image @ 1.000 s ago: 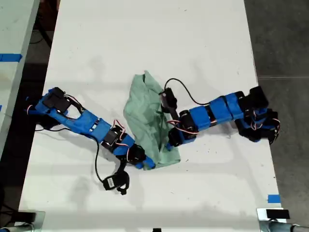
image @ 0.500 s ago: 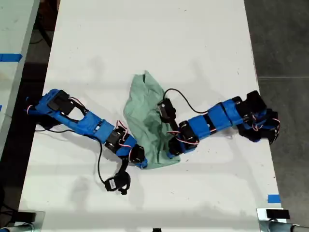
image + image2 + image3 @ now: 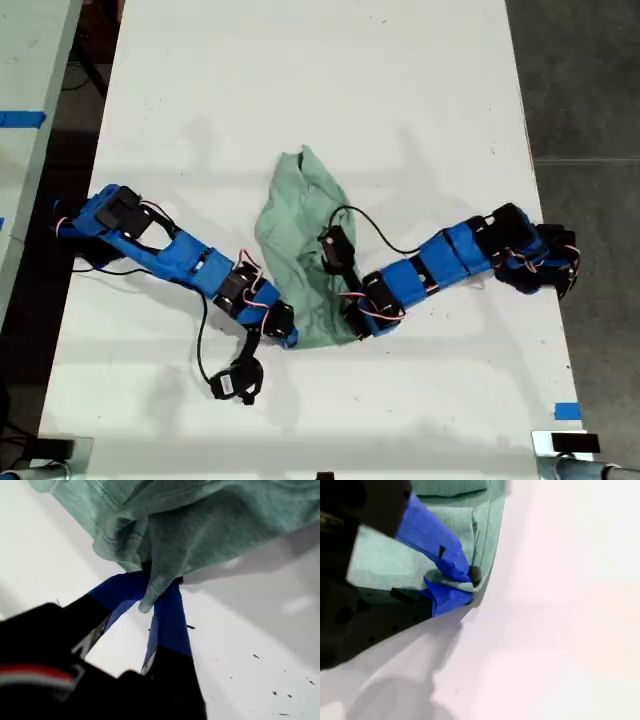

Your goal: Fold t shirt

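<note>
**Operator:** State the step in hand and the position of the garment.

**Technician:** The t shirt point(image 3: 305, 250) lies bunched and wrinkled near the middle of the white table point(image 3: 300, 80), between the two arms; the step, as I judge it, is the grasp-and-lift of its near hem, with no fold laid yet. My first gripper point(image 3: 156, 592) has its blue jaws pressed on a small tuck of the cloth's edge, which hangs from them above the table; my second gripper point(image 3: 454, 582) has its jaws pinching a corner of the hem, low against the table. Which arm in the exterior view is which, the wrist views do not settle.

**Operator:** What does the next move call for?

**Technician:** Probably both grips carried together toward the far end of the garment; equal height and pace, so the cloth does not twist; the first grip holds little fabric and could slip.

**Operator:** Any brands, labels or writing?

**Technician:** None legible; the cloth is plain; blue tape marks point(image 3: 567, 410) at the table's edge carry no text.
</note>
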You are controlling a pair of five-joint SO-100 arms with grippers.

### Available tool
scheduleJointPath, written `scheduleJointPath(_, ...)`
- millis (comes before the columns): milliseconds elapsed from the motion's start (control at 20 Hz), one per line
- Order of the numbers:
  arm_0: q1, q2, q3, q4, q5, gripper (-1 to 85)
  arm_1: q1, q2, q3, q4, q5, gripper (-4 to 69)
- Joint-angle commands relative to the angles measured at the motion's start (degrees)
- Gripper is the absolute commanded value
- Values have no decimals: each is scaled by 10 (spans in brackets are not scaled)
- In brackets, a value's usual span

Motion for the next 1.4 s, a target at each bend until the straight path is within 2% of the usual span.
scheduleJointPath(0, 40, 76, -31, 14, 6, -2, -23, -1, -101, -27, -29, 3)
scheduleJointPath(100, 69, 120, -37, 8, 26, -2, -41, 24, -113, -93, -54, 3)
scheduleJointPath(300, 91, 227, -53, 27, 76, -2, -34, 106, -113, -129, -112, 3)
scheduleJointPath(400, 67, 265, -42, 128, 47, -2, -11, 154, -113, -118, -136, 3)
scheduleJointPath(550, 27, 286, -28, 279, 0, -2, 42, 214, -103, -65, -169, 3)
scheduleJointPath(600, 15, 311, 6, 293, 0, -2, 63, 229, -98, -47, -180, 3)
scheduleJointPath(800, -33, 492, 192, 296, 3, -2, 125, 258, -95, -21, -223, 3)
scheduleJointPath(950, -90, 635, 302, 298, 33, -3, 176, 265, -90, -15, -265, 3)
scheduleJointPath(1250, -183, 648, 331, 290, 127, -3, 256, 261, -88, -33, -314, 4)
scheduleJointPath(1300, -208, 648, 333, 289, 151, 9, 272, 259, -86, -34, -330, 12)
scheduleJointPath(1350, -239, 651, 336, 295, 172, 128, 290, 257, -86, -36, -351, 83)
